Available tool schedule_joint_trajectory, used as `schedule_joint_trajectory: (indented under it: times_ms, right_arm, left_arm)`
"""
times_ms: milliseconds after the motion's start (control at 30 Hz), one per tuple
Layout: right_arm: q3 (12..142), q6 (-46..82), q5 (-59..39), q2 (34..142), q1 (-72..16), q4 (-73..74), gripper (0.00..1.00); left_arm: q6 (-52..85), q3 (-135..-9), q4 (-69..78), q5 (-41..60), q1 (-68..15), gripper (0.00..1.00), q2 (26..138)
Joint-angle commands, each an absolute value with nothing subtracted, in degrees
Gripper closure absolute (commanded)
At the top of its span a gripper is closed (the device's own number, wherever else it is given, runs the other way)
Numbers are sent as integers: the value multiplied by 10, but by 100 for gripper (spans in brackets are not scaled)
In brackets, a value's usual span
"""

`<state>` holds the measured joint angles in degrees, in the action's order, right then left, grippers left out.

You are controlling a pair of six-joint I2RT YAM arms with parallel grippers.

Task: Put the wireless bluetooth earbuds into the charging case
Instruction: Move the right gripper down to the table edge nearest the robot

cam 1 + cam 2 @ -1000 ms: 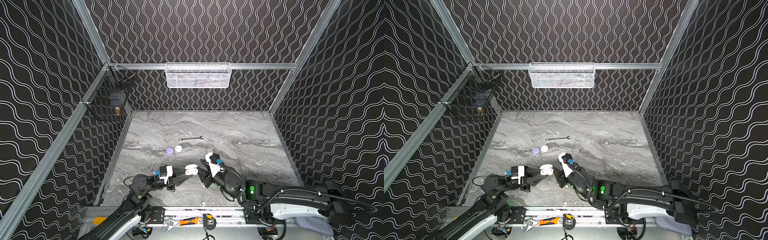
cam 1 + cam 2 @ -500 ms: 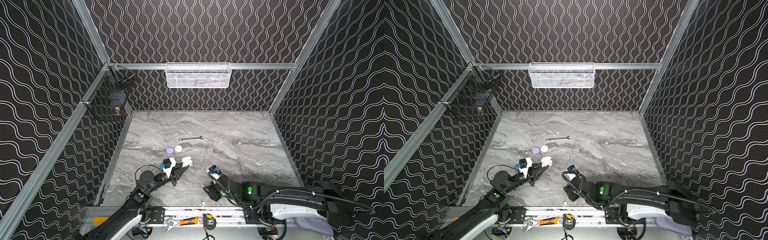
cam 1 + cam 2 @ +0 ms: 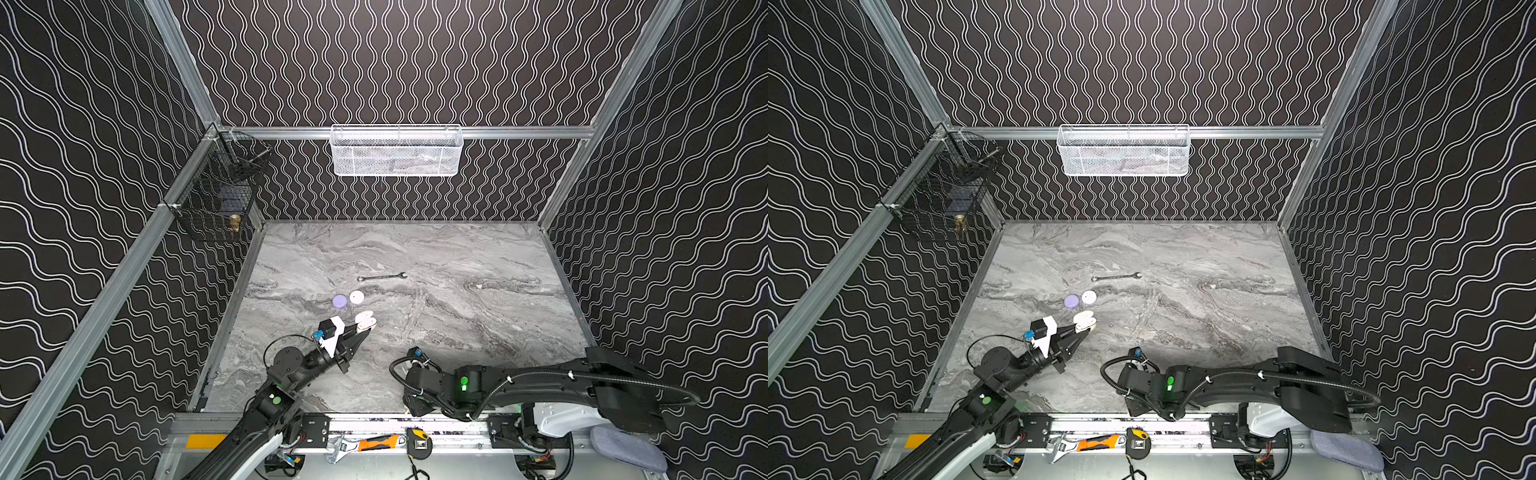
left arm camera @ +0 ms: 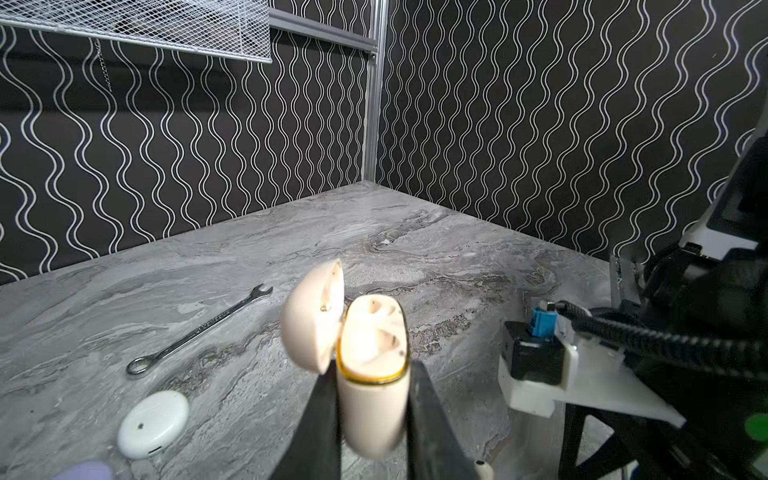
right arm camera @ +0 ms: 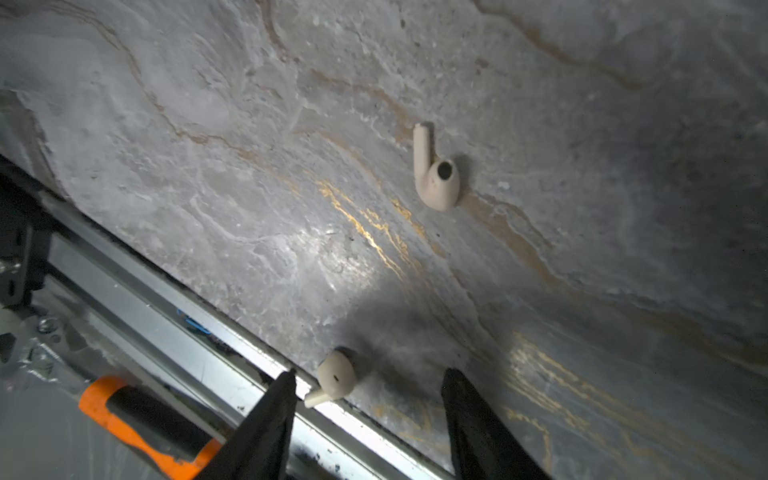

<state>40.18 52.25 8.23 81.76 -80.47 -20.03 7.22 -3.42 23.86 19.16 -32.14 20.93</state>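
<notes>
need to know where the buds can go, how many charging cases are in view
3. A cream case, lid open, is held in the left gripper. A white case and a lavender case lie side by side on the table. More could hide in the white basket.

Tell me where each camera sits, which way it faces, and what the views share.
Top views: high above the front rail, looking down and back over the table; left arm and right arm show.
Left wrist: behind the left gripper, facing the far right corner; its fingers clamp the open case.
Right wrist: over the table's front edge, looking down; right gripper open, one earbud by its jaws, another beyond.
Shared: wrench in left wrist and both top views.
</notes>
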Motion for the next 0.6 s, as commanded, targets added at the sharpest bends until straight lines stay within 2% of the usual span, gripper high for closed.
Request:
schedule_joint_trajectory:
  times_ms: [0, 233, 567]
  right_arm:
    - [432, 564, 93, 845, -816, -241, 36]
    - [509, 608, 122, 925, -845, -344, 36]
    - [545, 665, 149, 970, -878, -449, 38]
  left_arm:
    - [71, -43, 234, 188, -321, 100, 214]
    - [89, -40, 263, 205, -320, 100, 232]
    - [94, -49, 201, 201, -320, 100, 163]
